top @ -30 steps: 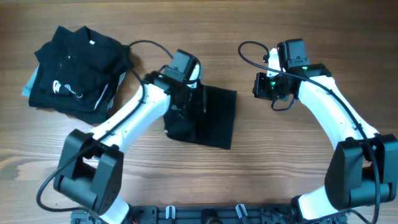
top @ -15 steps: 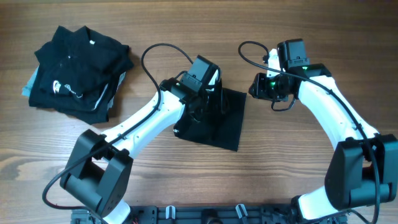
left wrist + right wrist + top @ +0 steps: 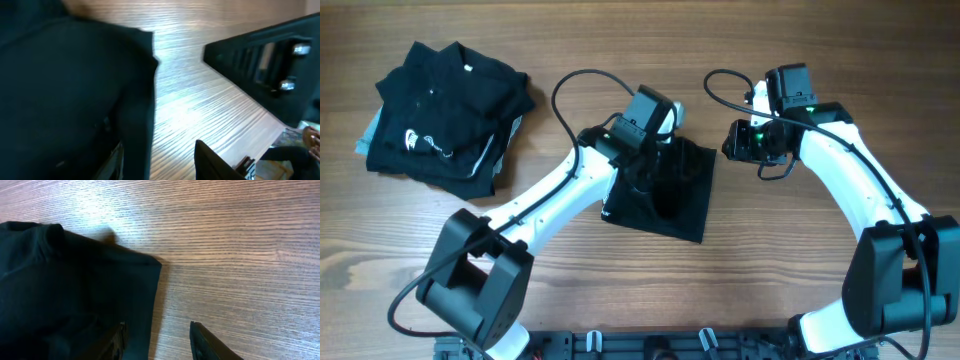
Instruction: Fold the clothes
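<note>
A folded black shirt (image 3: 665, 195) lies on the table's middle. My left gripper (image 3: 663, 158) hovers over its far edge with the jaws open. In the left wrist view the gripper (image 3: 160, 165) straddles the shirt's edge (image 3: 75, 90), one finger over the fabric and one over bare wood. My right gripper (image 3: 730, 140) is just right of the shirt's far right corner, open and empty. In the right wrist view the gripper (image 3: 162, 342) has the shirt's corner (image 3: 75, 290) at its left finger. A stack of folded black shirts (image 3: 440, 110) with white logos lies at the far left.
The wooden table (image 3: 770, 280) surrounds the shirt. Both arms' black cables loop above the far side of the shirt (image 3: 585, 80). The right arm's dark body shows in the left wrist view (image 3: 270, 55).
The folded shirt has slid to the right along with my left gripper, closer to my right gripper. The right arm has stayed nearly still.
</note>
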Motion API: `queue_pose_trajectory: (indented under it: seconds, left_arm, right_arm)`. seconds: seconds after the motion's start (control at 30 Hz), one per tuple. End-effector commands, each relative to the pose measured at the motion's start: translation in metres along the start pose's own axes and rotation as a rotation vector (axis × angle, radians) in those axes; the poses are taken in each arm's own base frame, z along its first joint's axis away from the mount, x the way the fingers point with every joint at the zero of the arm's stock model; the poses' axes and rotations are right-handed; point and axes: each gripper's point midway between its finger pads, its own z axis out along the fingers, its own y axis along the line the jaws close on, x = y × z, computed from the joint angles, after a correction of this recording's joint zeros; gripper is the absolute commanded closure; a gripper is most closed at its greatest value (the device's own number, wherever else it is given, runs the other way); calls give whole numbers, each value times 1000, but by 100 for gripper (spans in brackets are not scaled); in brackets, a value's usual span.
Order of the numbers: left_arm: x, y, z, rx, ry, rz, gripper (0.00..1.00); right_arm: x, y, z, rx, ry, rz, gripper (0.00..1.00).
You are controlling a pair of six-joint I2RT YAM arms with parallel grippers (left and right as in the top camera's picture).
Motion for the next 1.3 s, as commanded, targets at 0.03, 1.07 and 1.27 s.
queue_pose_trajectory:
  seconds: [0.03,1.07,1.27]
  left_arm:
    - [-23,9,-44,6,-73,-10,52]
    - [17,111,-14,-270,127,-83,37]
    - [16,111,-14,-269,126,-82,37]
  right_arm:
    - [0,33,-9,-176,5,-143,52]
    - [76,56,30,-127,282,-262,69]
    - [76,95,22,-366,266,-314,44]
